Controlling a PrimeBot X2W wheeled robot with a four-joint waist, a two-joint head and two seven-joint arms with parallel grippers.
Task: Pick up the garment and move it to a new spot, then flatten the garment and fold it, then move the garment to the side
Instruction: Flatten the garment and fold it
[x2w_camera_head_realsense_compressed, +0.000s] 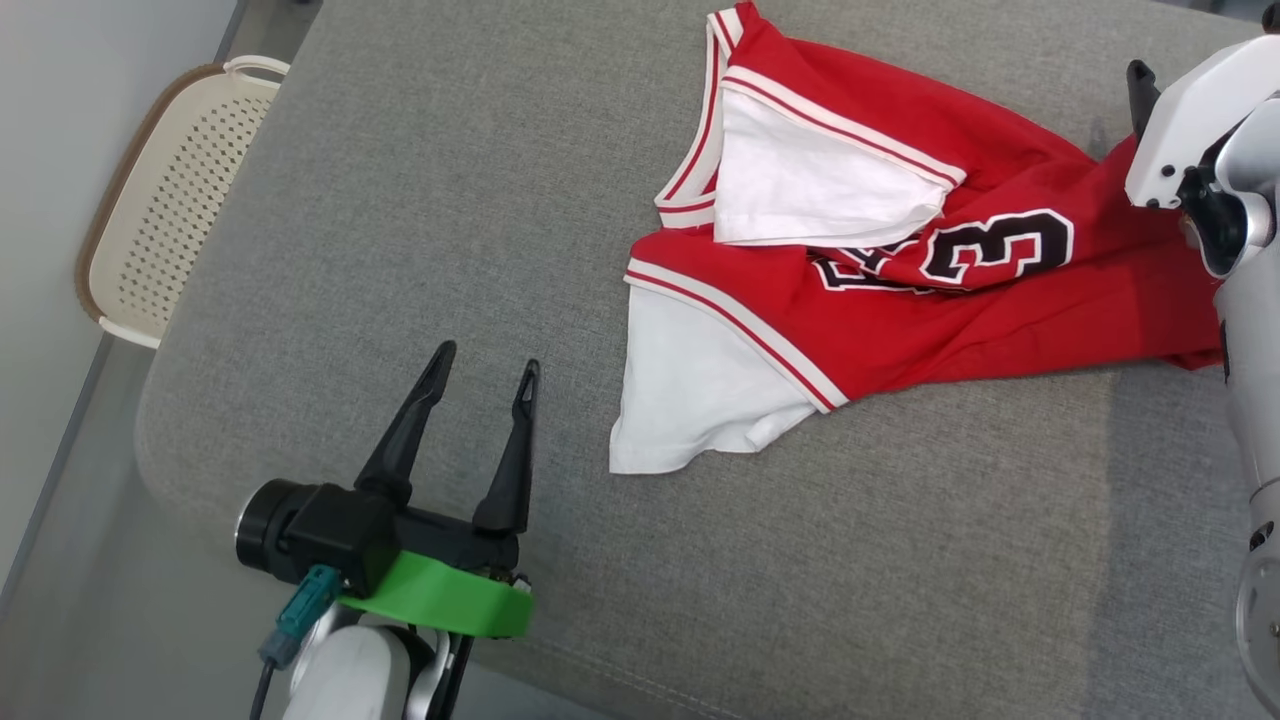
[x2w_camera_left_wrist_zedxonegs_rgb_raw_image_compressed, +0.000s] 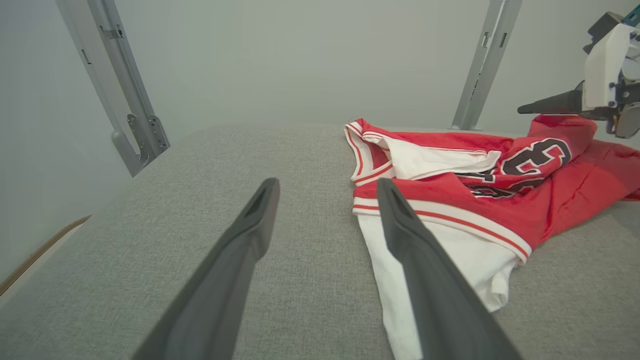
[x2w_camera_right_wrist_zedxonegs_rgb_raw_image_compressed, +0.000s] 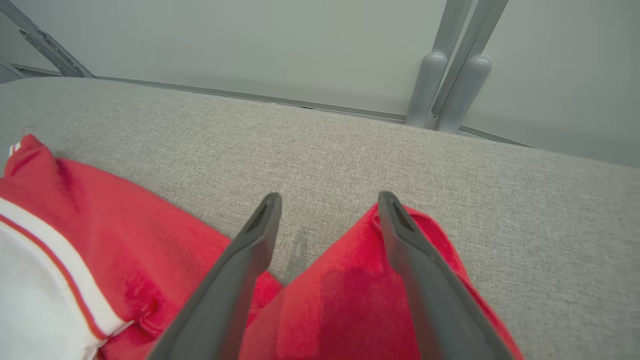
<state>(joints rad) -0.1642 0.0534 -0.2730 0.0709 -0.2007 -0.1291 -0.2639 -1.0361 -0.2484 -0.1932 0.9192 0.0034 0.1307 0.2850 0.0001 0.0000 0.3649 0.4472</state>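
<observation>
A red jersey with white trim and a black number, the garment (x2w_camera_head_realsense_compressed: 900, 320), lies rumpled on the grey cushion (x2w_camera_head_realsense_compressed: 400, 200), one of its white sleeves folded over the front. My left gripper (x2w_camera_head_realsense_compressed: 488, 357) hovers open to the left of its white lower corner, with nothing between the fingers; the left wrist view shows the gripper (x2w_camera_left_wrist_zedxonegs_rgb_raw_image_compressed: 326, 184) beside the garment (x2w_camera_left_wrist_zedxonegs_rgb_raw_image_compressed: 440, 195). My right gripper (x2w_camera_right_wrist_zedxonegs_rgb_raw_image_compressed: 329, 196) is open over the jersey's right end, and a fold of red cloth (x2w_camera_right_wrist_zedxonegs_rgb_raw_image_compressed: 340, 300) lies loose beneath the spread fingers. One of its dark fingers (x2w_camera_head_realsense_compressed: 1142, 90) pokes out past the white wrist housing.
A cream perforated basket (x2w_camera_head_realsense_compressed: 170, 190) sits off the cushion's left edge. Grey metal posts (x2w_camera_left_wrist_zedxonegs_rgb_raw_image_compressed: 125, 100) (x2w_camera_left_wrist_zedxonegs_rgb_raw_image_compressed: 485, 65) stand behind the cushion against the pale wall. The cushion's left and front edges round off near my left arm.
</observation>
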